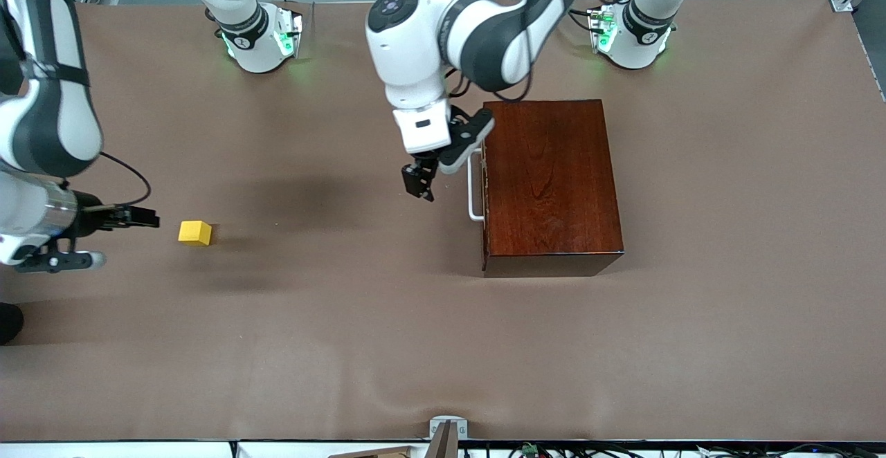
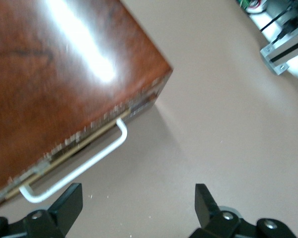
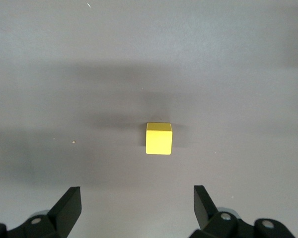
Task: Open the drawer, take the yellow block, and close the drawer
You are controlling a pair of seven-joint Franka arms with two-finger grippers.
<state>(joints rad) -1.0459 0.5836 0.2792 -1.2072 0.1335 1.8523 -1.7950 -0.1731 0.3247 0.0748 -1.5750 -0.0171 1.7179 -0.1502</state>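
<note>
The yellow block (image 1: 194, 232) (image 3: 159, 138) lies by itself on the brown table, toward the right arm's end. My right gripper (image 1: 142, 219) (image 3: 137, 193) is open, a short way off the block and pointing at it, with nothing between its fingers. The dark reddish-brown box (image 1: 550, 185) (image 2: 54, 74) stands toward the left arm's end. Its drawer (image 2: 89, 134) looks pushed in, with only a thin pale strip showing under the lid. The white bar handle (image 1: 473, 191) (image 2: 79, 168) sticks out of the drawer's front. My left gripper (image 1: 419, 182) (image 2: 138, 191) hangs open over the table just in front of that handle, apart from it.
Both arm bases (image 1: 259, 36) (image 1: 633, 32) stand along the table's edge farthest from the front camera. A small metal mount (image 1: 446, 430) sits at the edge nearest that camera. Bare brown table (image 1: 332, 319) stretches between the block and the box.
</note>
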